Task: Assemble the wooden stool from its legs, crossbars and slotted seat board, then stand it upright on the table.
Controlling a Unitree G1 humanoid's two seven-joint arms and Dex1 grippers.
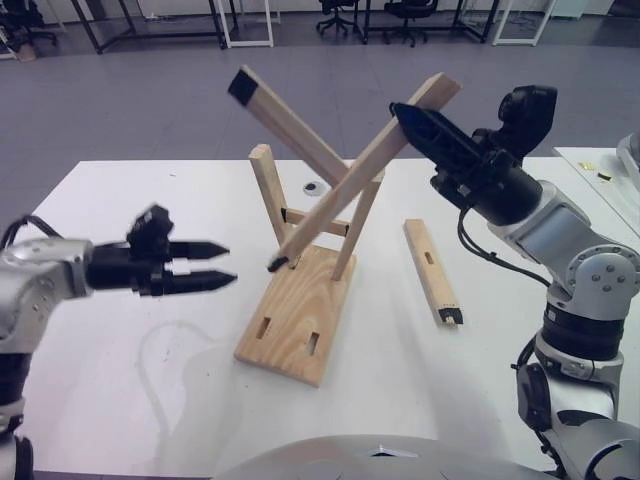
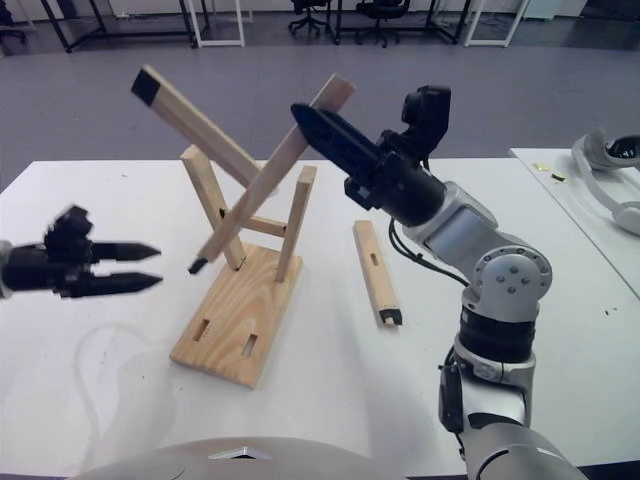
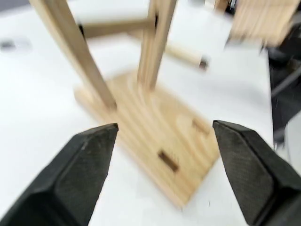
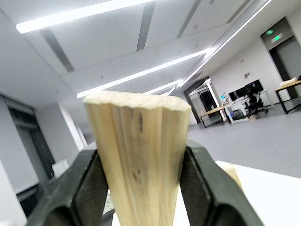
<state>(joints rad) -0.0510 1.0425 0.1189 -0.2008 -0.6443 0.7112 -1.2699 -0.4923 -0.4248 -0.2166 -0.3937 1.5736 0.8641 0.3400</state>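
Left eye view: right gripper (image 1: 408,118) pinches a leg (image 1: 375,160), left gripper (image 1: 228,265) spread, loose bar (image 1: 432,270) beside seat board (image 1: 290,320).

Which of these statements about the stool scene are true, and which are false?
1. The left pincer is open and holds nothing. True.
2. The right pincer is empty. False: it is shut on a held leg, raised above the table.
3. Two standing legs rise from the seat board. True.
4. The seat board stands on its edge. False: it lies flat on the table.
5. A loose piece lies on the table to the right of the seat board. True.
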